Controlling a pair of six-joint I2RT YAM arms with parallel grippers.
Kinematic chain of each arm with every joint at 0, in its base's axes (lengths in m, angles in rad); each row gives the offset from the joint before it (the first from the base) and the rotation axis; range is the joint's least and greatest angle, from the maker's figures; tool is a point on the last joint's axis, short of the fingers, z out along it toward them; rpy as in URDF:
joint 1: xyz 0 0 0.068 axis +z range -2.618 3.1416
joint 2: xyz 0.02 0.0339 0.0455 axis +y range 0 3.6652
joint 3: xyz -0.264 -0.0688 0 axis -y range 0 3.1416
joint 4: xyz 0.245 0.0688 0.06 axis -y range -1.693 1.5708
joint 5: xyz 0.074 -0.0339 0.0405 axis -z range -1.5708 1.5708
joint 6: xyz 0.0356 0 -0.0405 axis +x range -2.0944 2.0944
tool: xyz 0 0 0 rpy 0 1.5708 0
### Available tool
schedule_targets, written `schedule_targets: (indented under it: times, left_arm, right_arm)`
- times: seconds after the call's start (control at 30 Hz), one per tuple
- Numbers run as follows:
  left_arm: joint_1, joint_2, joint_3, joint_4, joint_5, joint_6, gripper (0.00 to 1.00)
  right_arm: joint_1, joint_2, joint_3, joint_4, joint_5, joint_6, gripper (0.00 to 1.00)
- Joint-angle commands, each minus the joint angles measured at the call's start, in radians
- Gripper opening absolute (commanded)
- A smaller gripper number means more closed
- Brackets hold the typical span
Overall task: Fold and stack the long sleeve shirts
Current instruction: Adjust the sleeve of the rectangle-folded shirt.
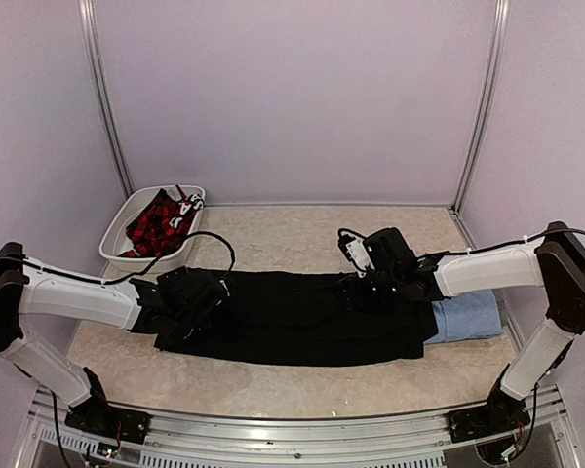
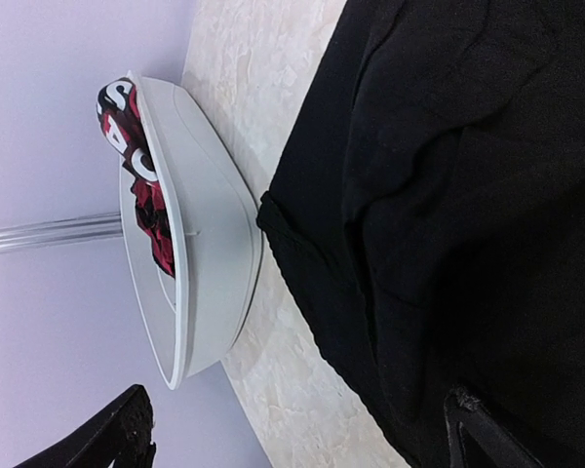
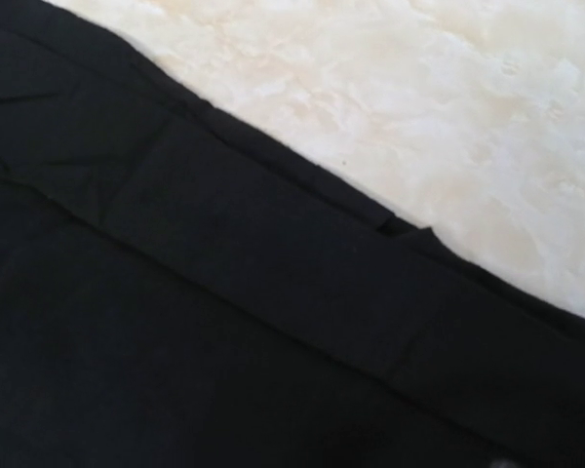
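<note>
top external view is showing the black shirt [image 1: 292,317] lying flat across the middle of the table [image 1: 292,234], stretched out from left to right as a long, wide band. its right end is lying over the light blue shirt [image 1: 468,317], which is folded and is showing only as a small piece sticking out on the right side. in the right wrist view the black cloth is lying smooth, with a straight folded edge running beside the bare pale table top.

the left gripper [image 1: 190,297] is hovering low over the left end of the black shirt. in the left wrist view its two dark fingertips [image 2: 127,434] are standing far apart, so the claw is wide and is holding nothing. the right gripper [image 1: 363,291] is hanging over the shirt right of its middle, near the far edge. its fingers are not showing in its own view, but the claw is standing wide and is gripping nothing.

a white basket [image 1: 117,234] is sitting at the far left corner of the table, apart from the black shirt, and is holding a red and black cloth [image 1: 156,222].
</note>
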Motion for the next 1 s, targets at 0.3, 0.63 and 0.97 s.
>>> schedule_targets:
  times: [0.3,0.63,0.97]
  left_arm:
    - [0.145,-0.028,0.134,-0.183,0.520,-0.224,0.95]
    - [0.437,-0.234,0.134,-0.012,0.991,-0.448,0.96]
    - [0.409,0.070,0.280,-0.097,0.744,-0.519,0.85]
  right_arm:
    - [-0.008,-0.046,0.014,-0.026,-0.021,0.017,0.83]
    - [-0.008,-0.022,0.014,-0.015,-0.028,0.008,0.83]
    - [-0.006,-0.009,0.007,0.013,-0.046,0.022,0.83]
